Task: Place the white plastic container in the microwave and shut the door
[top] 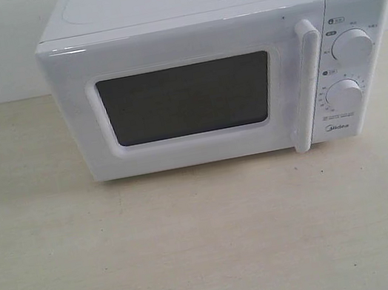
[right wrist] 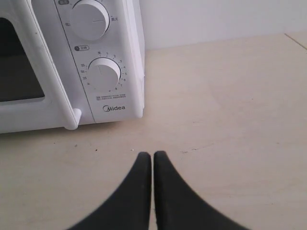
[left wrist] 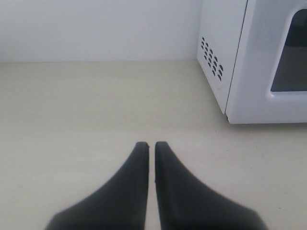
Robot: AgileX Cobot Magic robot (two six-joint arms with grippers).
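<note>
At 12 o'clock on table (top: 200, 264), door (top: 185, 94) is sitting shut; left gripper (left wrist: 151, 143), right gripper (right wrist: 152, 153) pinching together empty; unseen container risking stalled pickup.

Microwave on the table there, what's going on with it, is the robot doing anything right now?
Nothing is being handled at this moment. The microwave stands on the table with its door shut. The left gripper and the right gripper are both shut and empty, each over the table near one side of the microwave, touching nothing. The white plastic container shows in no view, and the dark window does not reveal whether it is inside.
</note>
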